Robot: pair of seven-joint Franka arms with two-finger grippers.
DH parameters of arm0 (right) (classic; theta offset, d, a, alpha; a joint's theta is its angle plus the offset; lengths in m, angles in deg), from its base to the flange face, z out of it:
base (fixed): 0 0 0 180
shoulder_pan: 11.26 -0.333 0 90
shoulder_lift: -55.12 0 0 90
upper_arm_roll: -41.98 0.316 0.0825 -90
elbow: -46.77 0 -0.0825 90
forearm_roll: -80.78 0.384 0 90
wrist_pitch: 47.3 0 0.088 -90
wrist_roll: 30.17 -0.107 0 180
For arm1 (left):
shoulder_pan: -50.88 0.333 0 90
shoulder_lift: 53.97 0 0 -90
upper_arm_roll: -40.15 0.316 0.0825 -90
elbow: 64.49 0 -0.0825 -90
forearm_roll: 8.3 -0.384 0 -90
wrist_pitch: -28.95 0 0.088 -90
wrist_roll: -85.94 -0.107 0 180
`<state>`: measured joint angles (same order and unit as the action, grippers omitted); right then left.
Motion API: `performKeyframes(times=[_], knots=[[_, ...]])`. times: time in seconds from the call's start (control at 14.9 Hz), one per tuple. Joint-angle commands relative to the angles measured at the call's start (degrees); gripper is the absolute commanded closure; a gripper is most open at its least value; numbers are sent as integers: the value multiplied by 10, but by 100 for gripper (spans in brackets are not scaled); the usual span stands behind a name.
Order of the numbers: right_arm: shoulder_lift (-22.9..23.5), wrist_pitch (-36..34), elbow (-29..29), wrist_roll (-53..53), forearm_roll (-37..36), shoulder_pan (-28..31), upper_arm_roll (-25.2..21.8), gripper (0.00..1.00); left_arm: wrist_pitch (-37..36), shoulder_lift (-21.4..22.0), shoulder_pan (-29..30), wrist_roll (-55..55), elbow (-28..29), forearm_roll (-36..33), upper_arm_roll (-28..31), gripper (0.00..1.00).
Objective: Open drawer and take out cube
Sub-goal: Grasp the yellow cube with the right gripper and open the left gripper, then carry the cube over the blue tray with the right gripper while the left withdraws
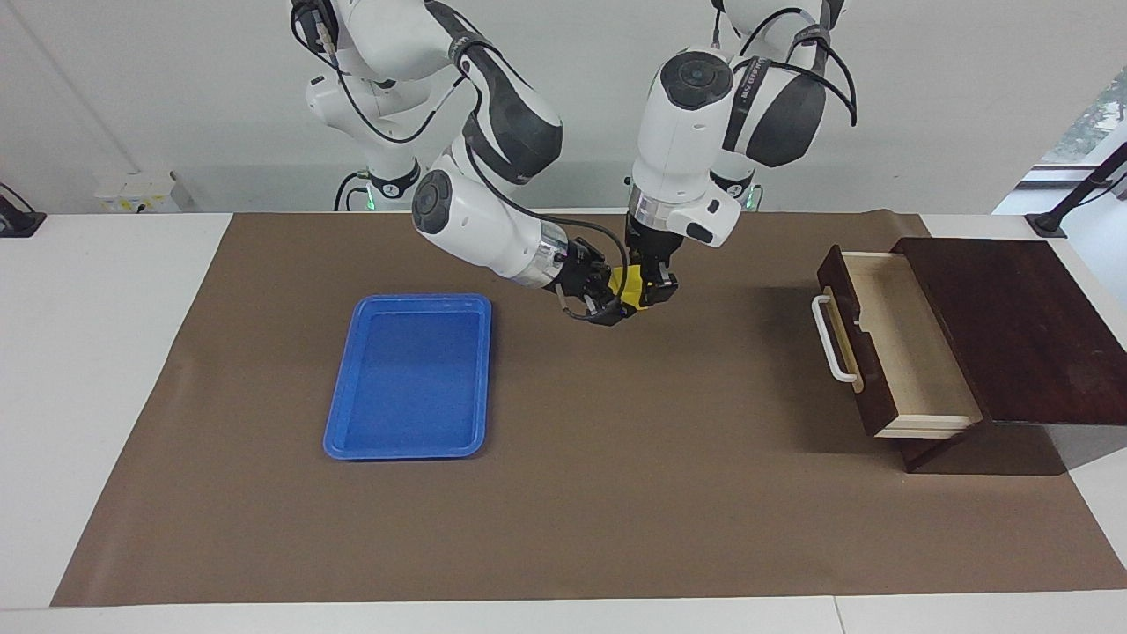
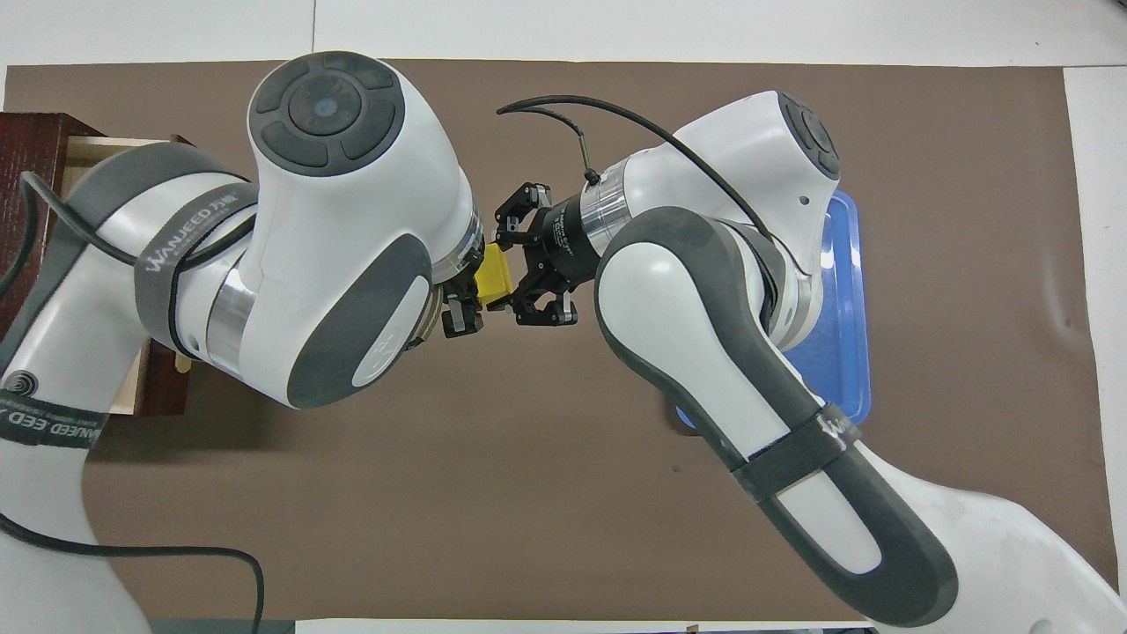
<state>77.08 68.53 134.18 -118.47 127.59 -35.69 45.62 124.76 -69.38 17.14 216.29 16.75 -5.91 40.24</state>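
Above the middle of the brown mat on the desk, both arms are meeting in a handover. The left tool (image 1: 653, 291) is gripping the yellow cube (image 1: 630, 288), and the right tool (image 1: 609, 304) is clenching on it too. The drawer (image 1: 889, 339) is standing open, toward the left arm's end. Next, I judge, the left tool needs to let go.

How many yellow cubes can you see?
1. The cube is up in the air over the brown mat, gripped between the left gripper and the right gripper. The open drawer shows none inside.
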Motion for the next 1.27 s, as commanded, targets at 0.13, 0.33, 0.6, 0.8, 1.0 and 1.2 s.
performKeyframes(times=[0.13,0.33,0.6,0.8,1.0,1.2], knots=[[1,-18,-7,-10,-15,11,4,100,10,12,0,-22,8,0,14,25],[1,-18,-7,-10,-14,11,4,100,10,13,0,-24,11,-18,14,0],[1,-18,-8,-10,-15,27,1,100,10,44,-1,-83,73,-68,14,0],[3,-21,-5,4,-14,72,1,100,42,89,10,-117,174,-117,15,0],[2,-48,7,57,-14,137,1,100,75,130,16,-117,274,-210,16,0],[0,-51,40,127,-15,185,0,100,89,134,28,-117,333,-307,16,0]])
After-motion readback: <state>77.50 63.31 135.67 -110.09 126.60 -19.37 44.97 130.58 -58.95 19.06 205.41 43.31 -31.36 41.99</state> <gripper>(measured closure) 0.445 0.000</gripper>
